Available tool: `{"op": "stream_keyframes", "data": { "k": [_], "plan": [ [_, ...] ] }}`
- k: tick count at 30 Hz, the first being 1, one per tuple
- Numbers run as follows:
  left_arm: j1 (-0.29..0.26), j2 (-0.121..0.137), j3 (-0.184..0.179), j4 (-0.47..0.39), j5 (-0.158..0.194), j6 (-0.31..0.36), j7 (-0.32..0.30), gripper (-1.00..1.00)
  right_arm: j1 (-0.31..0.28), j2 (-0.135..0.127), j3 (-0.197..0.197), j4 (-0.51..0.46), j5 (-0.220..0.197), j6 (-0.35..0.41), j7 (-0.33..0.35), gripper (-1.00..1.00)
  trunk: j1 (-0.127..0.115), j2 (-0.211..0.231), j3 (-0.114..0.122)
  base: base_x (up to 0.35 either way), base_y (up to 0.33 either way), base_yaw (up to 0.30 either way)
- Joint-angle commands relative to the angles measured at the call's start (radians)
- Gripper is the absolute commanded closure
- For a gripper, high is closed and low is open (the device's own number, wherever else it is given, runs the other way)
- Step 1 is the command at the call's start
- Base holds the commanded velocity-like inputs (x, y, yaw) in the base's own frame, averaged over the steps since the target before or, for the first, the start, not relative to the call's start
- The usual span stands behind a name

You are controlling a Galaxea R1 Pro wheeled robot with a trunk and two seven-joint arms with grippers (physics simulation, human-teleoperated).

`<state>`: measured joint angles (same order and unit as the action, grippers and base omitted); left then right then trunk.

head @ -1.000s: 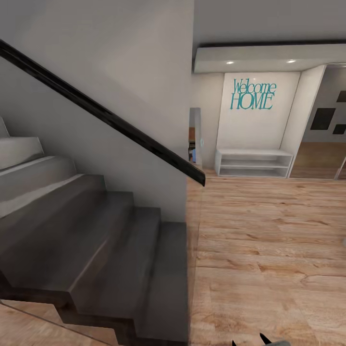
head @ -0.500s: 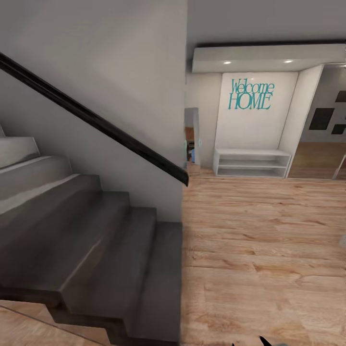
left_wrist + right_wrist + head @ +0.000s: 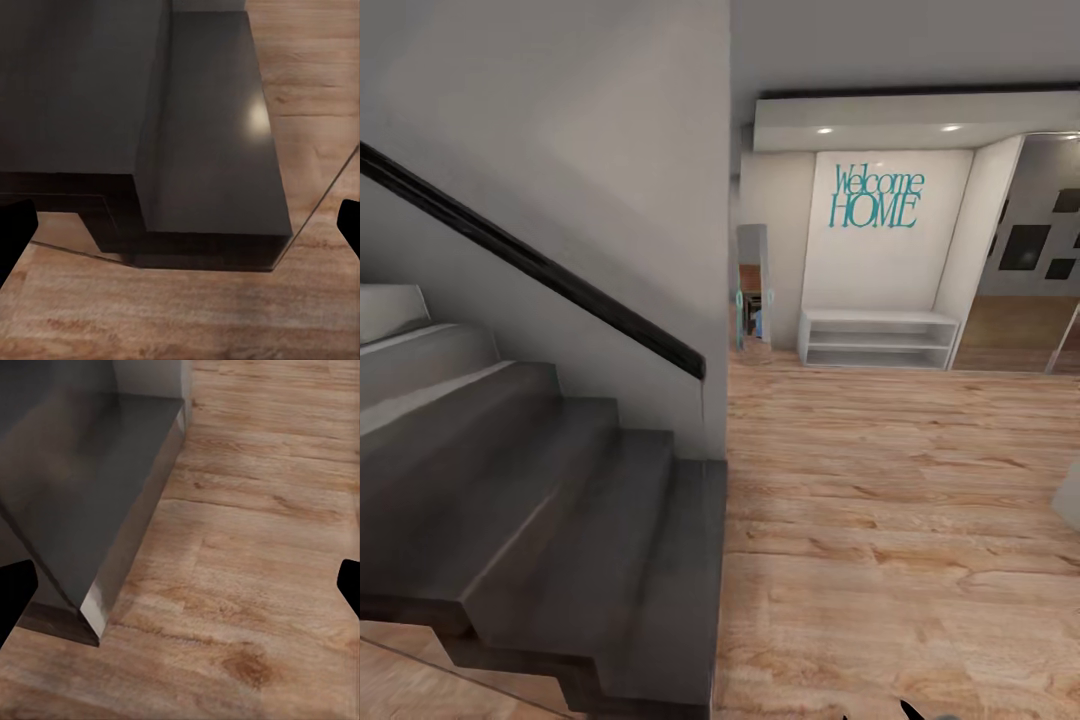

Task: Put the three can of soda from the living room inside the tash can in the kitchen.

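The cans of soda and the tash can are out of view. My left gripper (image 3: 180,232) is open, its dark fingertips (image 3: 13,240) at the two sides of the left wrist view, with nothing between them; beyond it lie dark stair steps (image 3: 202,135). In the right wrist view my right gripper (image 3: 180,592) is open too, over wood floor (image 3: 255,547) beside the lowest step (image 3: 90,472). Black fingertips (image 3: 908,710) peek in at the head view's bottom edge.
A dark grey staircase (image 3: 560,500) with a black handrail (image 3: 540,270) fills the left. Light wood floor (image 3: 900,520) runs ahead to a white low shelf (image 3: 878,340) under a teal "Welcome HOME" sign (image 3: 875,197). A narrow opening (image 3: 753,285) stands beside it.
The whole head view has shifted: the stair wall's edge sits further left and more of the narrow opening shows. The camera moved, not the things.
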<state>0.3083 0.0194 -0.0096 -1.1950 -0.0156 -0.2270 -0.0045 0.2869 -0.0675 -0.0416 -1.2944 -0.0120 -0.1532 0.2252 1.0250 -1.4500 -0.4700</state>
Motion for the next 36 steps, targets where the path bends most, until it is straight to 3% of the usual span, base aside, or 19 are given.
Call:
{"op": "stream_keyframes", "data": {
  "k": [1,24,35,36],
  "plan": [
    [0.0,0.0,0.0,0.0,0.0,0.0,0.0,-1.0,0.0,0.0,0.0,0.0,0.0,0.0,0.0,-1.0,0.0,0.0,0.0,-0.008,-0.03,0.0],
    [0.0,-0.001,-0.001,0.018,0.003,0.0,0.001,-1.0,0.0,0.001,0.003,0.019,0.0,0.0,-0.005,-1.0,0.0,0.0,0.0,-0.001,-0.004,-0.002],
    [0.0,-0.001,0.0,0.018,0.003,0.0,0.001,-1.0,-0.003,0.002,0.003,0.019,-0.001,0.001,-0.007,-1.0,0.0,0.0,0.01,0.0,0.0,-0.148],
    [0.0,-0.001,-0.001,0.018,0.003,0.0,0.001,-1.0,-0.017,0.011,0.002,0.019,-0.007,0.006,-0.009,-1.0,0.0,0.0,0.011,0.0,0.0,-0.208]
  ]
}}
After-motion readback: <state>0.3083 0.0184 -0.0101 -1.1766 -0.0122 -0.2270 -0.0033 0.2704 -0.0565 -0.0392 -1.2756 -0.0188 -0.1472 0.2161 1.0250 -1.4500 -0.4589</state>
